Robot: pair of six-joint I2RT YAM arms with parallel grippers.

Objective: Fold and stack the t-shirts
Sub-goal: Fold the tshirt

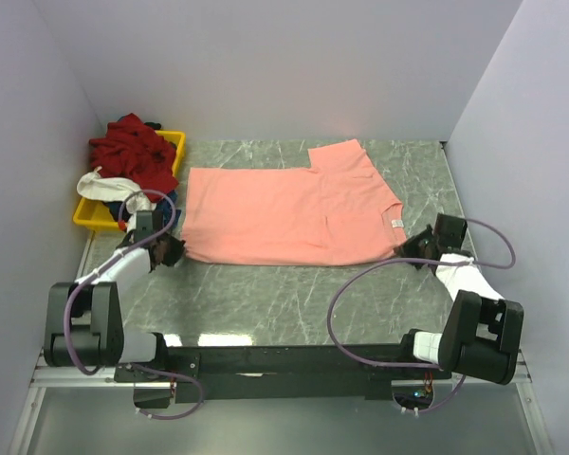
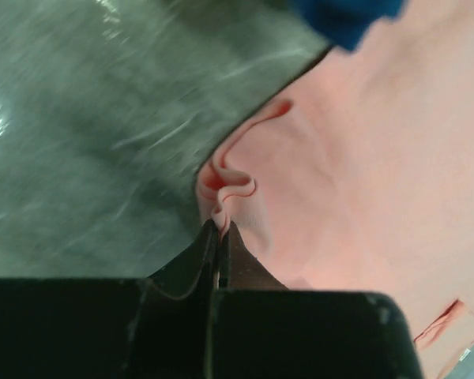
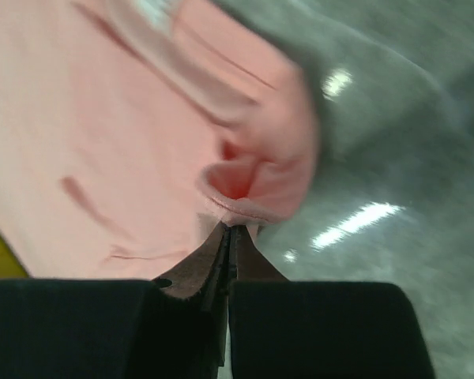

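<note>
A salmon-pink t-shirt (image 1: pixel 294 209) lies spread across the middle of the marble table, partly folded, one sleeve pointing to the back and a white neck label at its right end. My left gripper (image 1: pixel 175 251) is shut on the shirt's near-left corner; in the left wrist view the hem (image 2: pixel 229 189) bunches right at the closed fingertips of the left gripper (image 2: pixel 220 229). My right gripper (image 1: pixel 410 254) is shut on the near-right corner, where the pink cloth (image 3: pixel 253 189) puckers at the tips of the right gripper (image 3: pixel 231 229). More t-shirts, dark red (image 1: pixel 133 152), white (image 1: pixel 109 187) and blue, are heaped in the tray.
A yellow plastic tray (image 1: pixel 175 147) sits at the back left against the wall, holding the heap. White walls close in the table on the left, back and right. Bare marble (image 1: pixel 294 294) stretches between the shirt and the arm bases.
</note>
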